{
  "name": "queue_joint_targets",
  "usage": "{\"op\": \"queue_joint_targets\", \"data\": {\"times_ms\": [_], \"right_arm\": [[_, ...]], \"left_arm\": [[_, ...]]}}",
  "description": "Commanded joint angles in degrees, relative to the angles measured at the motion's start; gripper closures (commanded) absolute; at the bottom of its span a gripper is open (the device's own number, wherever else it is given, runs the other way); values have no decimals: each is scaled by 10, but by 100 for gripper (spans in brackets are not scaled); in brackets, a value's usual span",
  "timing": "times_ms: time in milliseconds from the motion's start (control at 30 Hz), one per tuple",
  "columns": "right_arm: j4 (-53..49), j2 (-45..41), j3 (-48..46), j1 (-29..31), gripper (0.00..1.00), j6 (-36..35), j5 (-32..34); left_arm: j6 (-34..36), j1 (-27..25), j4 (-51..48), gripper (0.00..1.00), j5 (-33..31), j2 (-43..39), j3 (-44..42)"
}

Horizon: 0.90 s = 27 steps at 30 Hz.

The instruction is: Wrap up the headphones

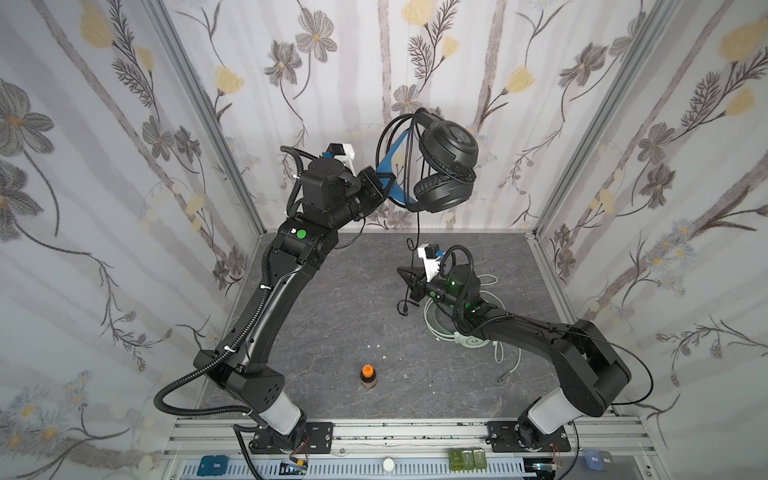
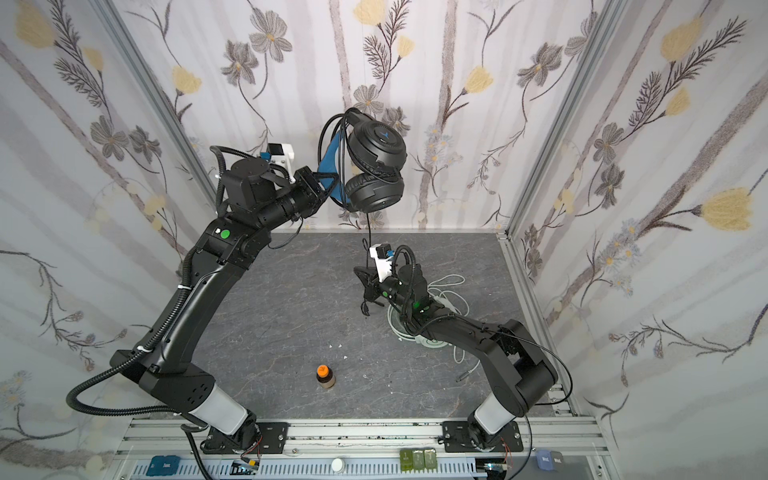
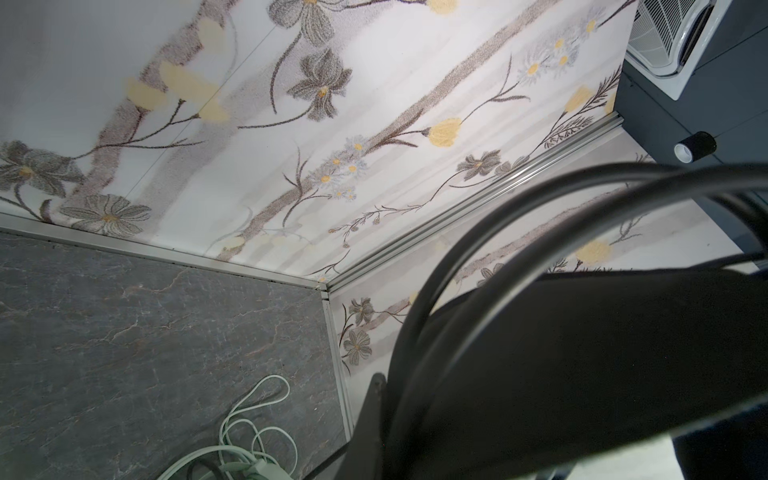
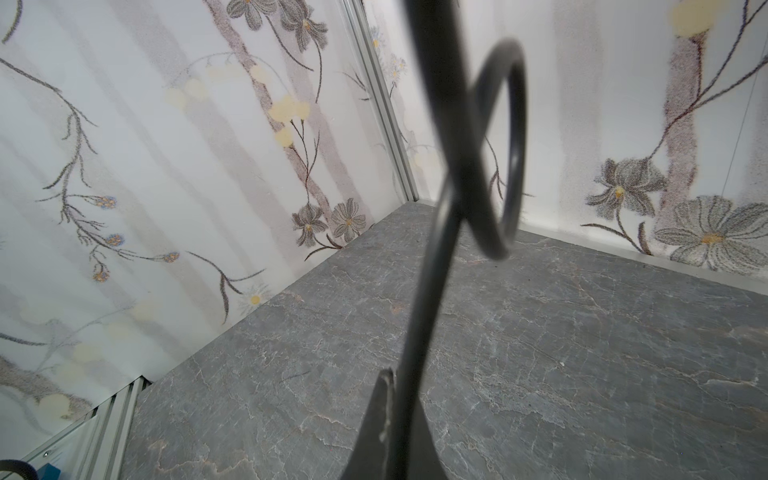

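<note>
The left gripper (image 1: 385, 183) is clamped tight on the blue inner band of the black headphones (image 1: 449, 143), holding them aloft. Their black cable (image 1: 417, 226) hangs down into the right gripper (image 1: 406, 277), which is pinched shut around it. Behind those jaws, under the arm, lie the mint green headphones (image 1: 471, 341). A small orange-capped bottle (image 1: 368, 376) stands well apart.
</note>
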Motion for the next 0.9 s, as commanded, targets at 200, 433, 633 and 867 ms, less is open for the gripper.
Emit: {"op": "queue_joint_targets", "data": {"times_ms": [200, 433, 633, 867], "right_arm": [[-53, -39, -22, 18, 100, -28, 18], [-123, -74, -45, 35, 100, -49, 29], [-208, -118, -36, 78, 100, -92, 48], [-333, -181, 7, 167, 100, -155, 94]], "left_arm": [[-25, -3, 85, 100, -88, -5, -7], [-39, -2, 64, 100, -206, 1, -15], [-57, 5, 40, 100, -288, 27, -14], [-8, 21, 25, 100, -334, 93, 11]]}}
